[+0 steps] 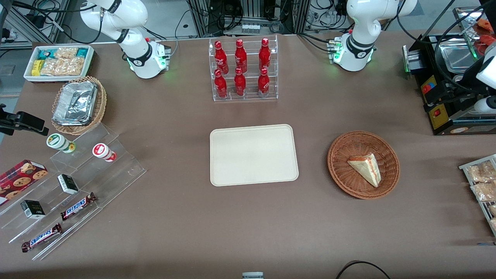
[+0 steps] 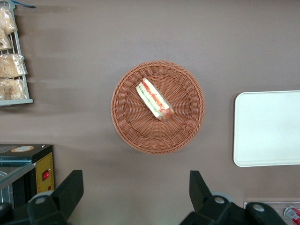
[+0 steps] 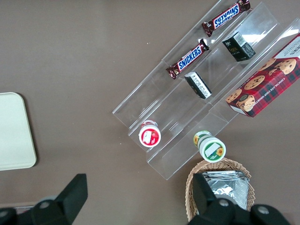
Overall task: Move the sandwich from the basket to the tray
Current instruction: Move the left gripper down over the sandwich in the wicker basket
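Nearest the front camera among the task's things, the sandwich [image 1: 365, 169] lies on its side in the basket [image 1: 340, 170], cream bread face up and its red and green filling showing along one edge; nothing is touching it. The tray [image 1: 254, 154] sits on the brown surface [image 1: 248, 228] beside the basket, toward the parked arm's end, apart from it and bare. The gripper [image 2: 133, 194] hangs high above the basket, its fingers [image 2: 70, 190] spread wide with nothing between them, the sandwich in plain sight below. Farther from the camera stands a clear rack of red bottles [image 1: 242, 69]. By this showing the task has hardly started: the descent, the grasp, the carry across and the set-down on the tray all remain.
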